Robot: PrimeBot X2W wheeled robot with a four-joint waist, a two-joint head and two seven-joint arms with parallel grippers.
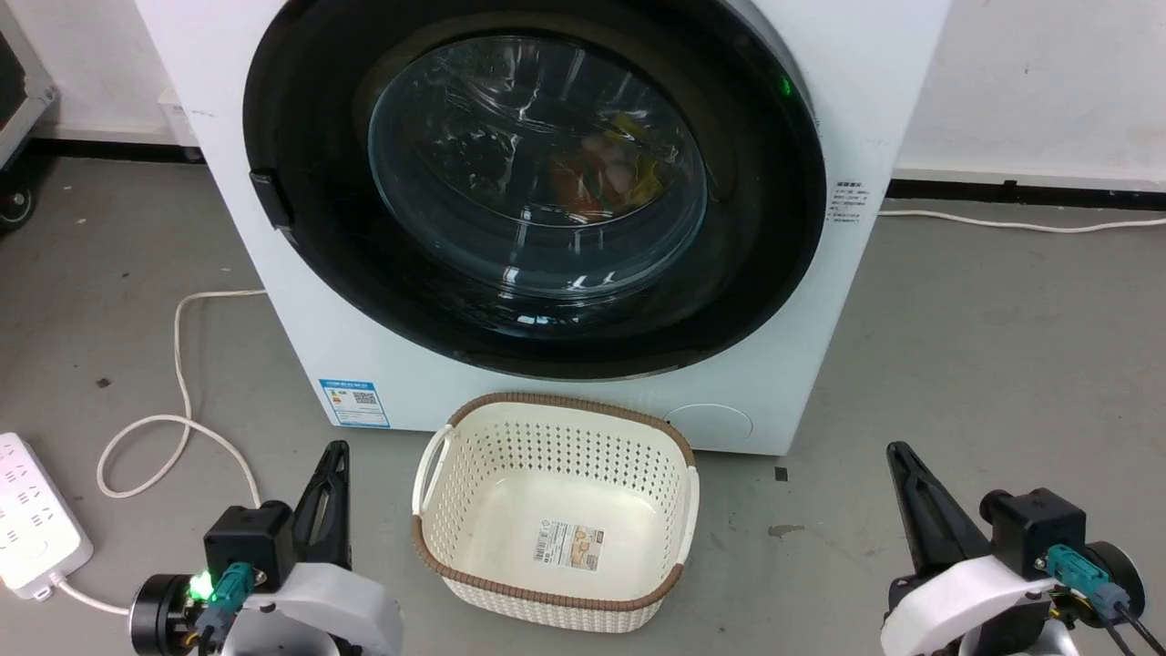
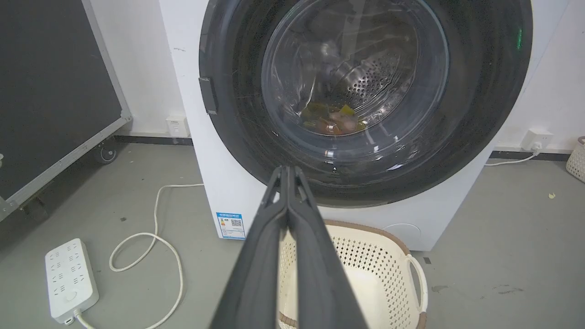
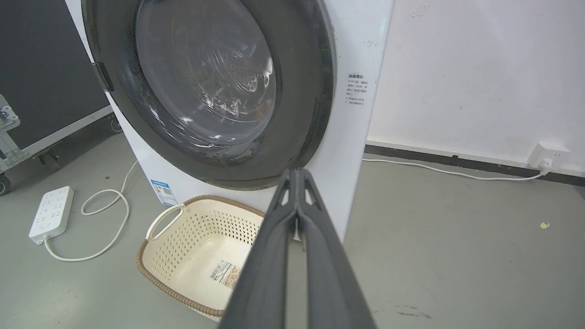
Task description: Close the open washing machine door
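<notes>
Left pincer [image 2: 286, 170] closed, right pincer [image 3: 297, 172] closed, both empty

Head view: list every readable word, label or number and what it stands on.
Blue label, low on the big white front-loading washing machine: QR code, print too small to read.
Dark print block, machine's right front: blurred.
Barcode sticker inside cream perforated plastic basket: unreadable.

Before me spreads a smooth grey concrete floor [image 1: 984, 346], scuffed in spots. It meets a plain white painted wall [image 1: 1029, 82] along a black skirting strip [image 1: 1029, 193]. On my left a white multi-socket power strip [image 1: 32, 519] lies flat, with a thin white cord [image 1: 179, 355] looping near it. Further left stands a black metal-edged panel case [image 2: 50, 91] on castors.
</notes>
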